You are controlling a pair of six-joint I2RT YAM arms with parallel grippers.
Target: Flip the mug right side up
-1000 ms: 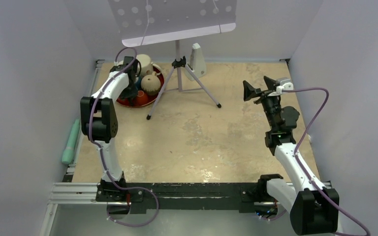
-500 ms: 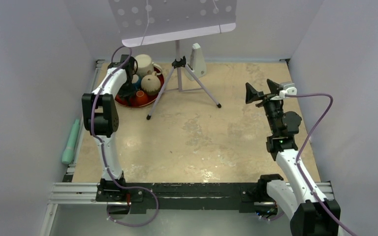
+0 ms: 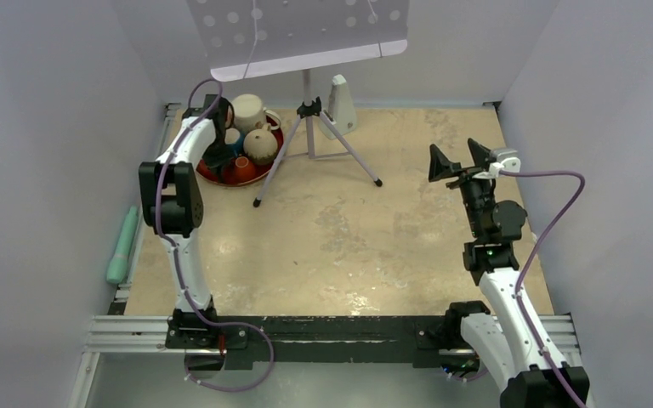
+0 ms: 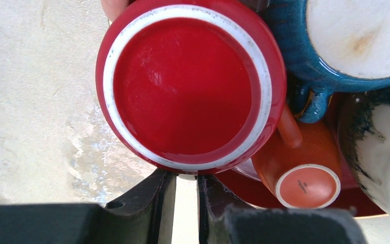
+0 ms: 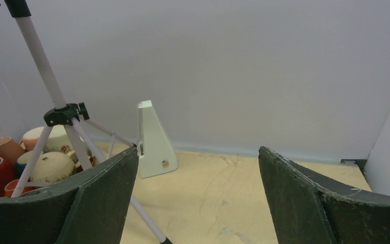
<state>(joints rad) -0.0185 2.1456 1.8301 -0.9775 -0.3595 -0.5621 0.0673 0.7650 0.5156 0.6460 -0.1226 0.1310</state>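
An upside-down red mug (image 4: 190,84) fills the left wrist view, its white-ringed base facing the camera. It lies over the red tray (image 3: 208,177) at the far left. My left gripper (image 4: 186,178) is drawn nearly shut at the mug's near edge, with a whitish bit between its tips. The hold itself is hidden under the mug. In the top view the left gripper (image 3: 218,155) is over the tray. My right gripper (image 3: 457,160) is wide open and empty, raised at the right; it also shows in the right wrist view (image 5: 198,168).
A blue mug (image 4: 345,40), a small upside-down orange mug (image 4: 304,178) and two cream mugs (image 3: 261,146) crowd the tray. A music stand's tripod (image 3: 309,109) stands beside the tray, with a white wedge-shaped object (image 3: 338,104) behind it. A green object (image 3: 122,244) lies off the table's left edge.
My left gripper has shifted a little over the tray, staying at the red mug. My right arm has shifted slightly to the right, gripper still open.
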